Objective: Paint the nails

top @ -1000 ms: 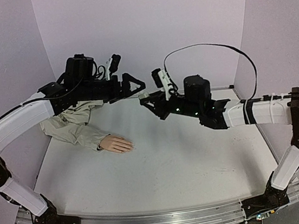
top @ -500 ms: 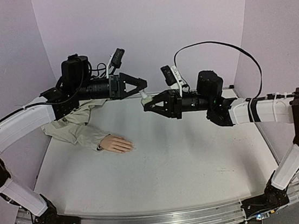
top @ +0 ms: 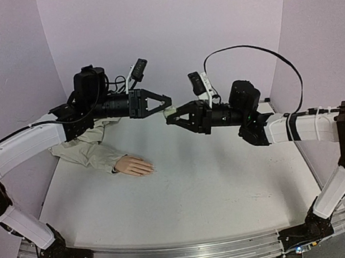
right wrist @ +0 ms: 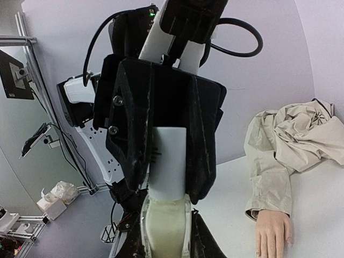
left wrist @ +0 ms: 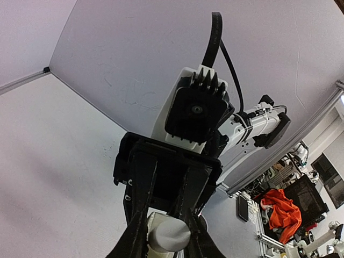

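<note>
A small bottle point(top: 170, 111) hangs in mid-air above the back of the table, between the two grippers. My right gripper point(top: 170, 118) is shut on its cream body point(right wrist: 165, 226). My left gripper point(top: 168, 102) faces it from the left with its jaws shut on the white cap point(left wrist: 169, 235), which also shows in the right wrist view as the cap point(right wrist: 169, 161). The peach mannequin hand point(top: 134, 166) lies palm down on the table at the left, fingers pointing right, with its beige sleeve point(top: 86, 146) behind it. The hand point(right wrist: 273, 231) is well below both grippers. Its nails are too small to make out.
The sleeve fabric point(right wrist: 293, 140) is bunched at the back left by the wall. Purple walls close the back and both sides. The right arm's black cable point(top: 245, 57) loops above its wrist. The white table point(top: 217, 186) stretches to the near edge.
My left gripper went from open to shut on the bottle cap. The right gripper levelled out, keeping the bottle at about the same height next to the left one.
</note>
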